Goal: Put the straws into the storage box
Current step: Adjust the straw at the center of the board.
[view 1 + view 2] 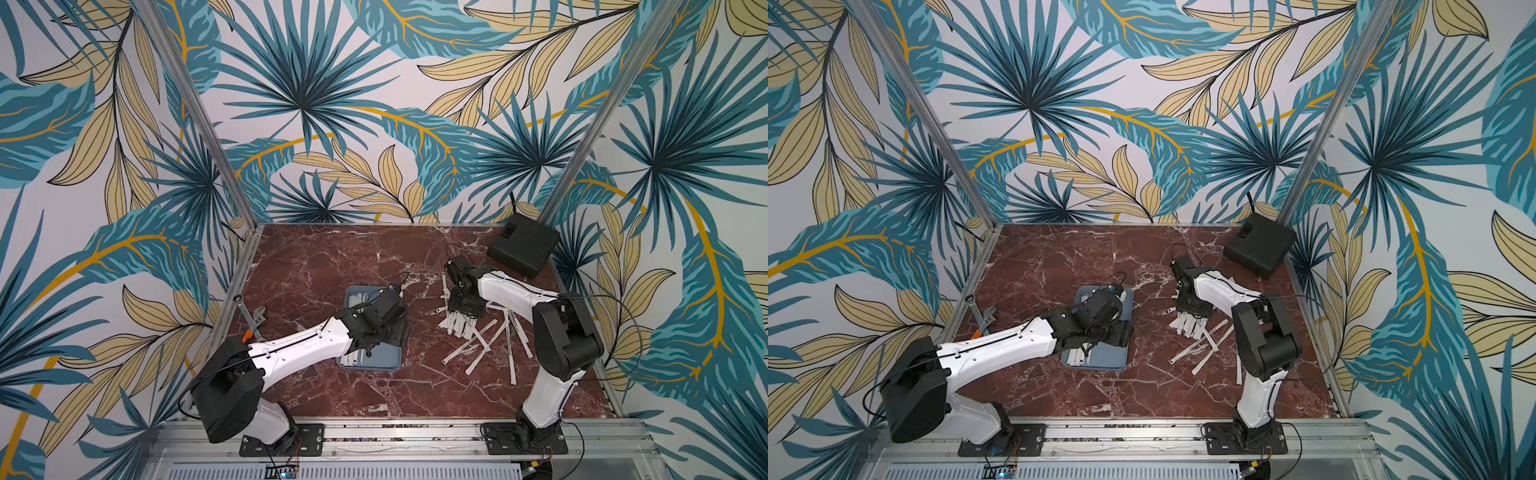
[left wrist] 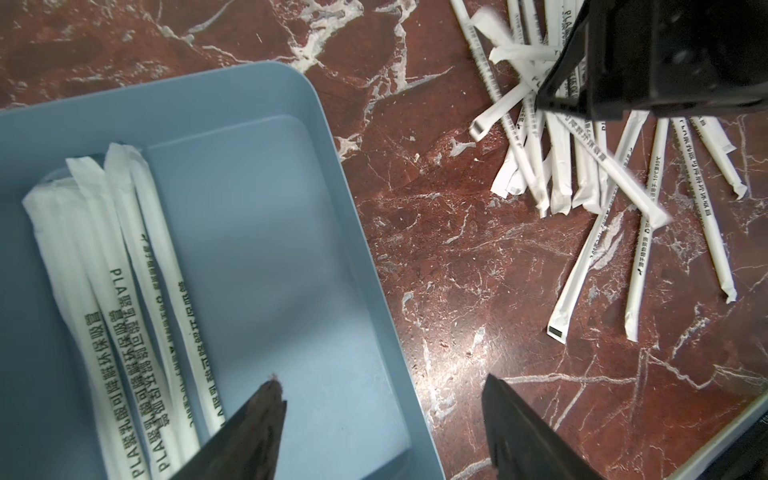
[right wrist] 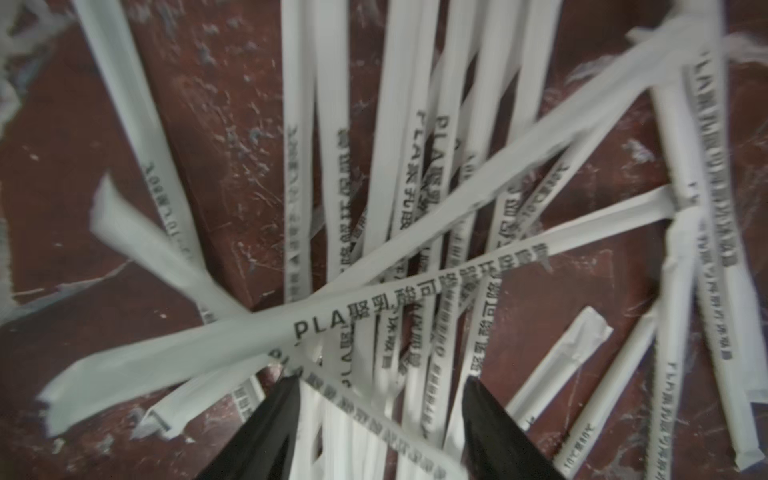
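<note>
Most of the straws (image 1: 455, 325) lay loose in a fanned heap on the right-hand side of the desk (image 1: 324, 257). A few more straws (image 2: 124, 299) already lay side by side in the storage box (image 1: 376, 362), along its left wall and parallel to its long sides. The box sat to the left of the heap, near it, with a strip of bare desk between them.

The right jaws were down on the far part of the heap. In the right wrist view they stood apart, astride several straws, and we saw no clamp on them. The left jaws hung over the box, also apart, with nothing between them.

What mattered, we judged, was how the heap lay to the right jaws. Most of its straws (image 3: 386, 166) ran nearly parallel, and so crosswise to the line on which those jaws close. A squeeze there would gather them across their width. Two or so lay slantwise on top and might drag along or slip out. The right arm (image 1: 511, 291) was plainly the nearer one. We reckoned that any bundle would need carrying leftward, its length kept in line with the box's long sides.
</note>
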Controlling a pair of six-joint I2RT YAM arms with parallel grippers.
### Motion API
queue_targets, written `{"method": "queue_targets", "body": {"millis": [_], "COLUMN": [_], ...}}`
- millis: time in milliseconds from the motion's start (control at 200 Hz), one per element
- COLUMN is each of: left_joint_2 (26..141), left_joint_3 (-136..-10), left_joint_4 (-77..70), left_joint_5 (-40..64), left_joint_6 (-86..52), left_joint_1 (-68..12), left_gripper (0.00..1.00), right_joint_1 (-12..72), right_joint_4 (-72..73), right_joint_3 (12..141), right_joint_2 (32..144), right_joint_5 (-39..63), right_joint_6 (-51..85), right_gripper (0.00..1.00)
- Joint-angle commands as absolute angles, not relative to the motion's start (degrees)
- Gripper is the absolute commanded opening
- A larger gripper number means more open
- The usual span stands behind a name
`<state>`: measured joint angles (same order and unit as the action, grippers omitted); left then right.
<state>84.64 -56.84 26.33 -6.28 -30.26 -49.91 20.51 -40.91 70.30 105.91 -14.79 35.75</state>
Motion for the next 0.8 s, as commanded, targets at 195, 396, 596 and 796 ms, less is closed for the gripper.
{"method": "queue_targets", "body": {"millis": [195,396,596,796], "left_joint_2": [82.9,81.4,78.9,74.3], "left_joint_3": [-58.4,-57.6,-55.9,-53.5], "left_joint_4": [26.7,27.3,28.4,30.6], "left_joint_5": [-8.6,-9.5,-10.2,-10.8], "left_joint_6": [-29.1,-28.9,-29.4,-29.1], "left_joint_1": [-49.9,-49.1,-47.8,-45.0], "left_gripper": [0.80,0.81,0.81,0.81], "right_joint_1": [22.2,30.4,38.0,38.6], "right_joint_4": [-40.1,-43.5,-43.5,-43.7], "right_joint_3": [69.5,71.6,73.9,72.9], "right_joint_2": [106.1,104.3,104.9,99.3], "right_joint_5": [-9.5,-11.4,-10.6,-7.3], "right_joint_6": [33.3,35.7,42.9,44.1], "right_gripper": [0.33,0.20,0.24,0.47]}}
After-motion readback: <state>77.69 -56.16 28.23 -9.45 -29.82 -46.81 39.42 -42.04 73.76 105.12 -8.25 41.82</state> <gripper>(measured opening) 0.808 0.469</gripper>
